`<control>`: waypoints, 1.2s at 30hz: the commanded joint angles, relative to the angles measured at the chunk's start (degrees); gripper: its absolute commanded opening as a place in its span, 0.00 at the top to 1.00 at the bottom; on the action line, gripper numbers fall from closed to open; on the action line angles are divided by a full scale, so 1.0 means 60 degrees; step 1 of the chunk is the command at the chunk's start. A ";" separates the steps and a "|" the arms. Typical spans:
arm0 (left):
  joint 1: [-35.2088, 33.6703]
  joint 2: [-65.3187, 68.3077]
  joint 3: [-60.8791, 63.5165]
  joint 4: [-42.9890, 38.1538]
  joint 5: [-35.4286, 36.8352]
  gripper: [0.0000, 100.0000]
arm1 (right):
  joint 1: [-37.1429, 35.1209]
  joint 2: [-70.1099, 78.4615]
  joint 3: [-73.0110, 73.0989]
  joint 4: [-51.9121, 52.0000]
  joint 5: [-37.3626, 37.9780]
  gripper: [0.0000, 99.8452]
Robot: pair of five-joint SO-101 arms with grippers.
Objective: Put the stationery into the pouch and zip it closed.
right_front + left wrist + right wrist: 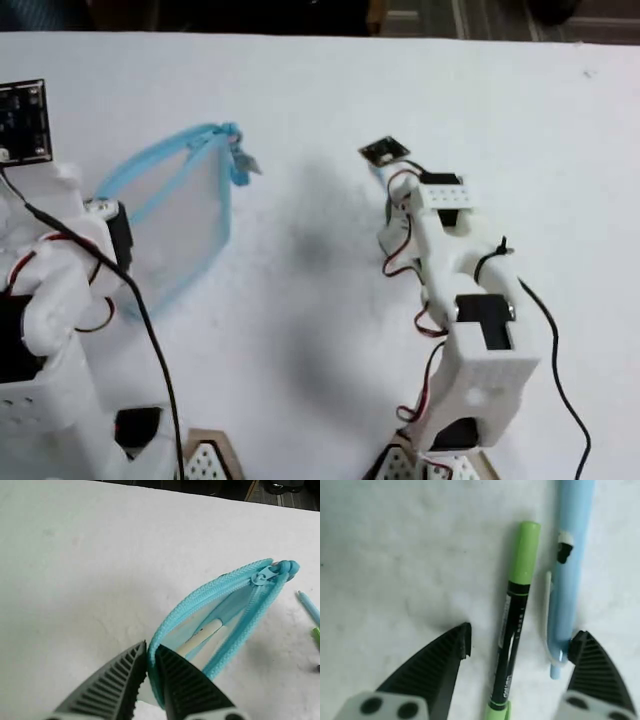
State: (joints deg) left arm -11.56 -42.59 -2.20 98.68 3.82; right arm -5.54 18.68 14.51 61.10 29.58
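The light blue translucent pouch (172, 208) lies open at the table's left; its zipper slider (262, 575) sits at the far end, and a white pen (201, 637) shows inside. My left gripper (150, 661) is shut on the pouch's near rim. My right gripper (521, 639) stands open just above the table. A green and black marker (515, 622) and a light blue pen (568, 570) lie side by side between its fingers. In the left wrist view the blue pen (310, 606) lies just beyond the pouch. In the high view the right arm (445, 240) covers both pens.
The white table (320, 90) stretches bare behind and between the arms, with its far edge at the top. Both arms' bases (210, 462) stand at the near edge. Black cables (560, 370) hang beside the right arm.
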 commanded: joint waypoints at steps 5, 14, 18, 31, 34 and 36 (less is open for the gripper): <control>0.0066 -0.0095 -0.0029 -0.0220 -0.0029 0.98 | -0.0066 0.0007 -0.0059 -0.0095 0.0147 0.98; 0.0066 -0.0095 -0.0029 -0.0220 -0.0029 0.98 | -0.0374 -0.1121 -0.0073 0.0916 0.0073 0.99; 0.0066 -0.0095 -0.0029 -0.0220 -0.0029 0.98 | -0.0725 -0.2425 -0.0059 0.1473 0.0073 0.98; 0.0066 -0.0095 -0.0029 -0.0220 -0.0029 0.98 | -0.2322 -0.6147 -0.0059 0.2278 -0.0498 0.98; 0.0066 -0.0095 -0.0029 -0.0220 -0.0029 0.98 | -0.2674 -0.6718 -0.0059 0.1985 -0.1377 0.98; 0.0066 -0.0095 -0.0029 -0.0220 -0.0029 0.98 | -0.2821 -0.7114 -0.0059 0.1473 -0.2168 0.98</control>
State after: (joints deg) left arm -11.56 -42.59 -2.20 98.68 3.82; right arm -21.19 -19.30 14.77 73.05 22.02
